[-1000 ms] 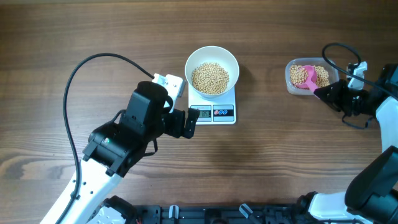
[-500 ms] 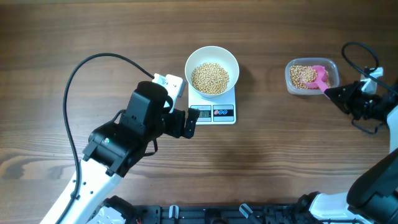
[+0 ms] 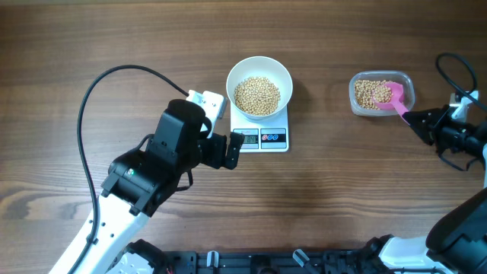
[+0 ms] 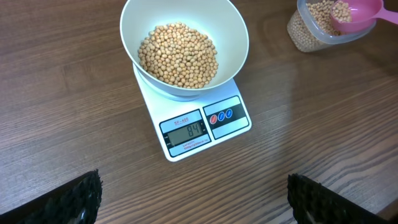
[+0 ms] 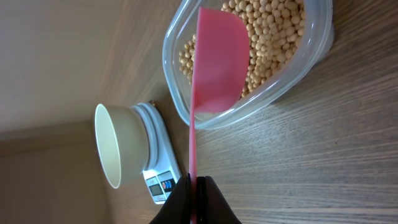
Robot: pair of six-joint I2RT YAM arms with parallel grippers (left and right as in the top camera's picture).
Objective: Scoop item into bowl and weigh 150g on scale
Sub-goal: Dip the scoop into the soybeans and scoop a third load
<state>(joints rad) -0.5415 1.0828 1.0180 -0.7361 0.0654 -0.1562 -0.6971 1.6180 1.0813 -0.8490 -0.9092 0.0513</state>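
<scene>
While the left tool (image 4: 194, 193) hangs wide open and empty just to the lower left of the small white square digital scale (image 3: 262, 139), we see the round plain white bowl (image 3: 259, 65) sitting on that scale at the upper centre of the overhead frame, part-filled with small round tan beans (image 3: 257, 96); the grey display (image 4: 186, 132) reads 84. At the upper right, more beans lie in a clear rounded-rectangular plastic tub (image 3: 353, 95) on the brown wooden surface (image 3: 327, 198). Our right tool (image 3: 412, 118), at the right edge, is pinched shut on the thin handle of a pink plastic scoop (image 3: 395, 97), whose head rests in the tub.
</scene>
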